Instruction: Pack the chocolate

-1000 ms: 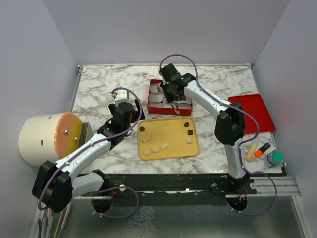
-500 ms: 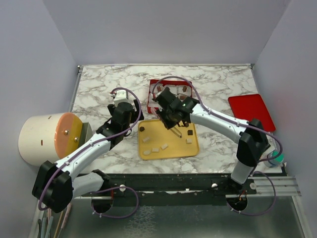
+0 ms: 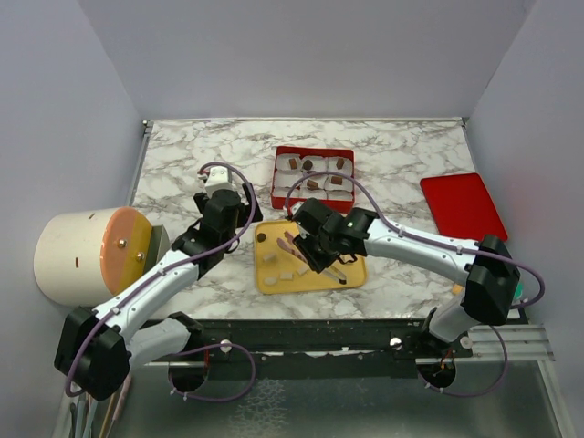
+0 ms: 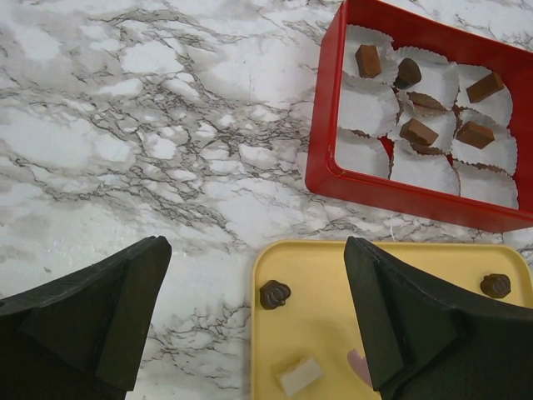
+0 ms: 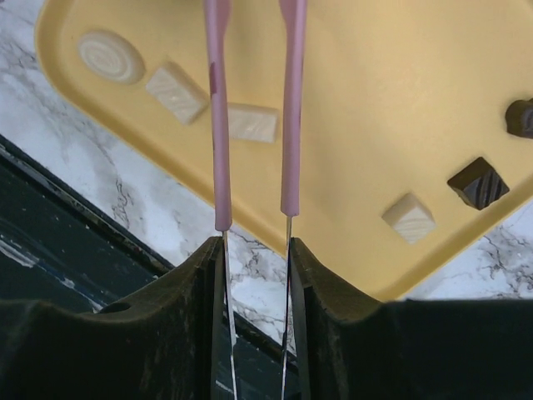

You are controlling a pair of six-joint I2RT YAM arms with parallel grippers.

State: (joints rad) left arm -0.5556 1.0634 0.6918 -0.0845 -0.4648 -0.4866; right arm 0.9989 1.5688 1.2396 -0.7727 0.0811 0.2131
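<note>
A red box of white paper cups sits at mid-back; several cups hold brown chocolates. The box also shows in the left wrist view. A yellow tray in front carries a dark chocolate at its far left corner, others at the right, and pale pieces. My right gripper hovers over the tray, shut on pink-sleeved tweezers whose arms stand apart; their tips are out of the wrist view. My left gripper is open and empty above the tray's far left corner.
A red lid lies at the right side of the marble table. A large white drum with an orange face stands off the left edge. Grey walls close in the table on three sides.
My right arm has swung from over the red box toward me, and now holds the tweezers over the tray's middle. The left arm has hardly moved.
</note>
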